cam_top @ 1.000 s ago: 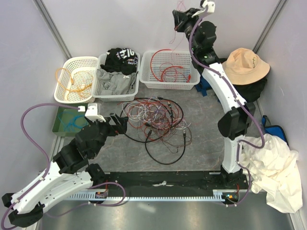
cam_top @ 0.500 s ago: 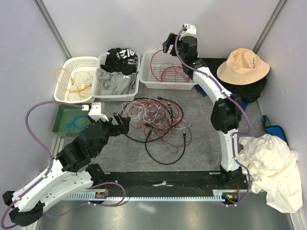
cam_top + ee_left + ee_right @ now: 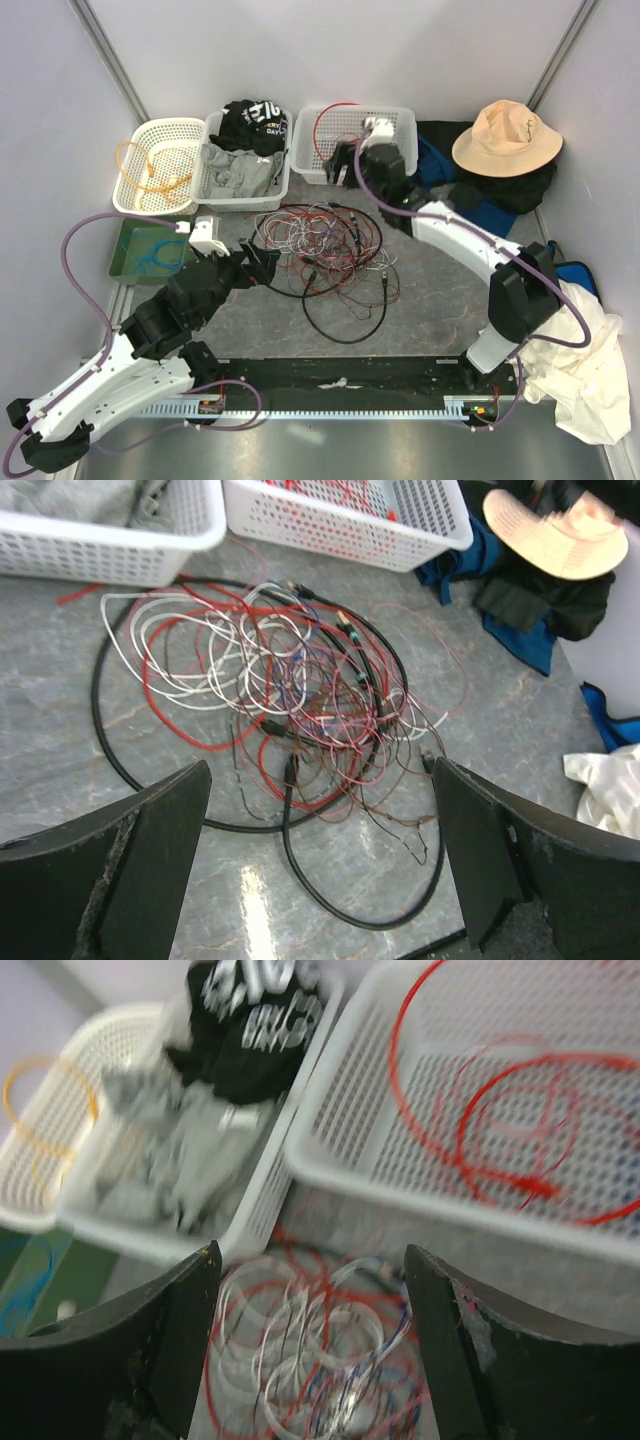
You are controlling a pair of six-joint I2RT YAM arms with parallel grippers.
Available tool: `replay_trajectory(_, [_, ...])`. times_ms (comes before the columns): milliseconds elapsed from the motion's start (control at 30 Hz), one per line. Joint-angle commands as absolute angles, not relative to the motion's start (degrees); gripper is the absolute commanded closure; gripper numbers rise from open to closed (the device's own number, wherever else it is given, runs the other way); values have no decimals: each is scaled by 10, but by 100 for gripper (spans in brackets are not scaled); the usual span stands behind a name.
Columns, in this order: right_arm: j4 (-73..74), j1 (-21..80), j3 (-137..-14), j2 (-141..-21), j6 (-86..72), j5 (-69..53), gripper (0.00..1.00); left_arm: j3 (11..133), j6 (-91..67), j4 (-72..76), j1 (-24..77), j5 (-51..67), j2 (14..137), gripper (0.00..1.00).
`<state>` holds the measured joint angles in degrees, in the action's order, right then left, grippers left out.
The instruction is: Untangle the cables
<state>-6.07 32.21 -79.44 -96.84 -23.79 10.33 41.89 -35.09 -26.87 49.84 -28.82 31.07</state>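
Note:
The cables (image 3: 325, 250) lie as a tangled heap of red, white, black and brown wires in the middle of the grey table, with a black loop (image 3: 345, 320) trailing toward me. My left gripper (image 3: 262, 262) hovers at the heap's left edge, open and holding nothing. In the left wrist view the cables (image 3: 300, 700) lie just beyond the left gripper (image 3: 320, 770). My right gripper (image 3: 342, 160) hangs open over the front rim of the right white basket (image 3: 400, 180). The blurred right wrist view shows the right gripper (image 3: 312, 1255) above the cables (image 3: 320, 1360), with a red cable (image 3: 520, 1130) lying in the basket.
At the back left stand a rectangular white basket (image 3: 130, 190) holding an orange cable and a white basket (image 3: 245, 190) of clothes. A green tray (image 3: 135, 262) sits left. A tan hat (image 3: 507, 137) on dark clothes and a white cloth (image 3: 580, 360) lie on the right.
The right arm has swung down from high at the back, over the right basket, toward the heap. Its jaws went from shut on a thin red wire to open. The left gripper edged slightly closer.

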Motion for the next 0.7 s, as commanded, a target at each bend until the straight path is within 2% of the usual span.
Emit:
replay_trajectory(0, [-92,377,-679,-940,-240,112,21,402,-400,-241,497,-251,309,1])
replay_trajectory(67, [-98,383,-624,-938,-247,126,25,398,-404,-242,497,-242,311,2])
replay_trajectory(200, [-105,383,-567,-952,-239,156,51,390,-417,-238,497,-228,312,3])
replay_trajectory(233, [-102,384,-562,-956,-236,167,53,388,-418,-238,497,-228,312,3])
replay_trajectory(367, [-101,384,-568,-987,-222,183,52,379,-430,-236,497,-219,312,4])
replay_trajectory(533, [-105,384,-597,-1021,-207,189,45,369,-440,-237,497,-217,305,4])
replay_trajectory(667, [-82,384,-626,-1064,-206,192,45,362,-444,-240,497,-216,301,5])
